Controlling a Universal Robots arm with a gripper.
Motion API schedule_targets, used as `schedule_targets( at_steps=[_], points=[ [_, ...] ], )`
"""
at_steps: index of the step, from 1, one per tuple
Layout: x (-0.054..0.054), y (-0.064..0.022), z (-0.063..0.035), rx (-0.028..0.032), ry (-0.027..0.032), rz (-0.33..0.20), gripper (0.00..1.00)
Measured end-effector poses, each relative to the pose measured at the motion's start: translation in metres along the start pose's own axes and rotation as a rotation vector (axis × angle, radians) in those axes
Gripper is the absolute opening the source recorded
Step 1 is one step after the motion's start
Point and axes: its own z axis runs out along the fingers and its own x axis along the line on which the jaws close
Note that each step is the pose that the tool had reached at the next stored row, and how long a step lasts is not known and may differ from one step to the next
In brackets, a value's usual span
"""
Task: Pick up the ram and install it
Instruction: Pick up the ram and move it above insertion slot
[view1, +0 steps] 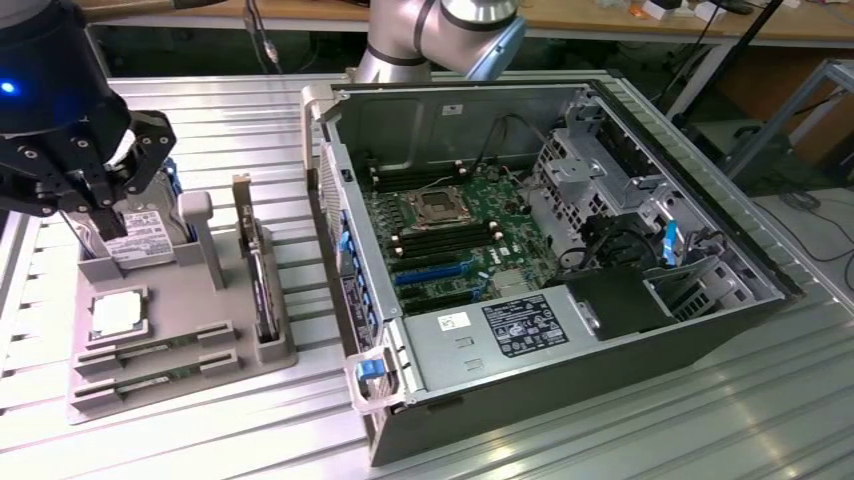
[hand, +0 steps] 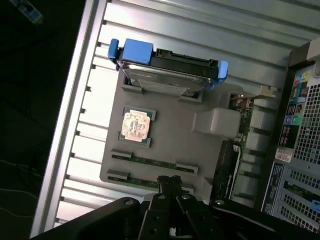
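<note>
Two ram sticks (view1: 154, 350) lie flat in slots at the near end of the grey holder tray (view1: 200, 300). They are thin green boards, one (hand: 150, 162) just beyond the other (hand: 131, 180). My black gripper (view1: 104, 212) hangs high above the tray, in front of the hard drive (view1: 134, 240). In the wrist view its fingers (hand: 170, 182) are pressed together with nothing between them, and their tips line up over the closer ram stick. The open computer case (view1: 534, 230) lies at the exterior view's right, with the motherboard's dark memory slots (view1: 434, 243) exposed.
On the tray also sit a square silver processor chip (hand: 136, 125), a hard drive in a blue caddy (hand: 167, 65) and an upright dark expansion card (view1: 251, 250). Ribbed metal tabletop (view1: 601, 430) surrounds tray and case. The arm's base (view1: 441, 30) stands behind the case.
</note>
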Motion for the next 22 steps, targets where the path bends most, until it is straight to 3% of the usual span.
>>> schedule_targets(
  at_steps=[3, 4, 8, 9, 14, 22],
  points=[
    [0.000, -0.0002, 0.0046, -0.0014, 0.0026, -0.058, 0.17],
    [0.000, -0.0002, 0.0061, -0.0019, 0.0034, -0.076, 0.24],
    [0.000, -0.0005, 0.0126, -0.0040, 0.0071, -0.161, 0.25],
    [0.000, -0.0006, 0.0141, -0.0046, 0.0079, -0.179, 0.31],
    [0.001, -0.0009, 0.0222, -0.0073, 0.0127, -0.287, 0.31],
    [0.001, -0.0019, 0.0434, -0.0144, 0.0254, -0.570, 0.31]
  ],
)
